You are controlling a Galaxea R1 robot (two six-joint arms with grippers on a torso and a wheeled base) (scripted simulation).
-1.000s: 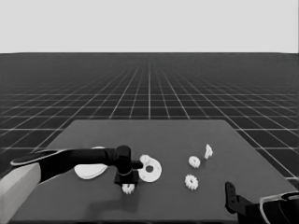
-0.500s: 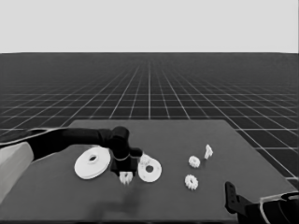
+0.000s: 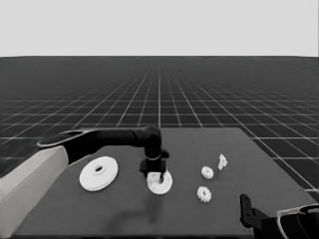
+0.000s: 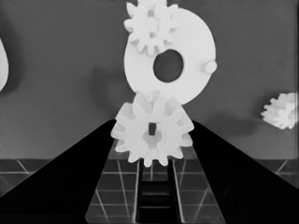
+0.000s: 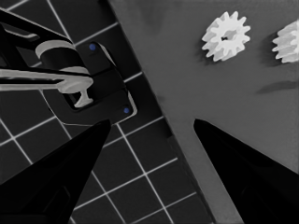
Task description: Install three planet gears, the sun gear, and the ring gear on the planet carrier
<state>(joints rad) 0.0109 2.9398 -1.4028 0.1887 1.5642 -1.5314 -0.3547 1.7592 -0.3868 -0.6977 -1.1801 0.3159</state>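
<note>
Thick white larger round part [image 3: 98,173] lies to the left of the left gripper [image 3: 155,175], whose black fingers pinch a small white toothed gear [image 4: 153,135] just over the flat white smaller round part [image 3: 159,182], which already carries one gear [image 4: 150,27]. Misjudged alignment with a peg [image 4: 209,67] could jam it. Right gripper [image 5: 152,140] waits, fingers spread, two loose gears [image 3: 204,193] between.

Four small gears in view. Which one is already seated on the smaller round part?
The gear on the smaller round part's rim. Another is in the left gripper; two lie loose near the thin white piece.
</note>
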